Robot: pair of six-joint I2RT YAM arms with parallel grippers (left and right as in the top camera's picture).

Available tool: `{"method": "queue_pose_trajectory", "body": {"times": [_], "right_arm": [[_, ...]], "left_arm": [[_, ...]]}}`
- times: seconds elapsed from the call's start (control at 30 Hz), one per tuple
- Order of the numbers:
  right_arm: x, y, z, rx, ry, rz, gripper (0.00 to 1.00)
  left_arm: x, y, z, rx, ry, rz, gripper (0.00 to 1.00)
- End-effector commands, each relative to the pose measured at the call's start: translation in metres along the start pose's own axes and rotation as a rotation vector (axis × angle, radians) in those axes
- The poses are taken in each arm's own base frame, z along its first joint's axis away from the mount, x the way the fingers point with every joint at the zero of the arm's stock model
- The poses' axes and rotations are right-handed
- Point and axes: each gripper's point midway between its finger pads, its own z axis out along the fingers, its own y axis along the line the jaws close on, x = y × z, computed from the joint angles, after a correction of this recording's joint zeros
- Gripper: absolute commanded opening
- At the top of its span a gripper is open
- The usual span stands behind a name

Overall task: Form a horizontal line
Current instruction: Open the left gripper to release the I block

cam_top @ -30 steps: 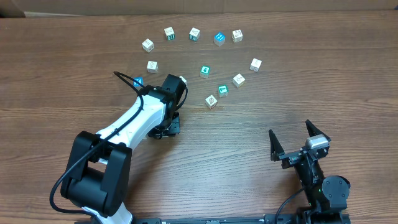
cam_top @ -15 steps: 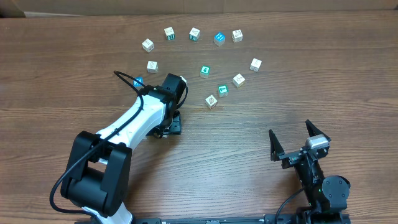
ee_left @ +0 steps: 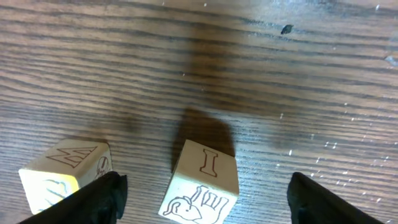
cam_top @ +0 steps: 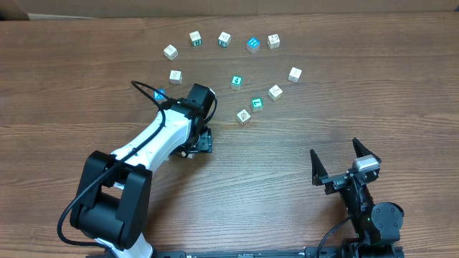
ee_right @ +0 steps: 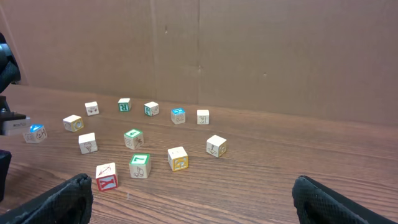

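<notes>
Item, my left gripper [ee_left: 205, 194]: spread around I cube [ee_left: 210, 167], touching neither side. M cube [ee_left: 62, 171] just beside left finger [ee_left: 99, 199]. Handling: I should rise straight, nudging neither. My right gripper [cam_top: 335, 150]: spread.

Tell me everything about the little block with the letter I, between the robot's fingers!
The I block is a small pale wooden-looking cube. One side bears a brown outlined letter I; its top shows a line-drawn elephant. It sits flat on the wooden table, turned slightly, with a dark shadow behind it. It stands between the open fingers of the left gripper, and neither finger touches it.
</notes>
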Motion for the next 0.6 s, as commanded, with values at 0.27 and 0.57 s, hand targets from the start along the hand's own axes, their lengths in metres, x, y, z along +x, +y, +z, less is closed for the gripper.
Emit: {"method": "queue_pose_trajectory", "body": {"times": [0.27,0.57], "right_arm": [[0.0011,-0.0021,-0.0002,0.012,-0.006,0.001,1.00],[0.0011,-0.0021,-0.0002,0.012,-0.006,0.001,1.00]], "left_arm": [[-0.0008,-0.0026,0.0041,0.004,-0.005,0.050,0.46],[-0.0008,-0.0027,0.0041,0.005,-0.005,0.050,0.52]]}}
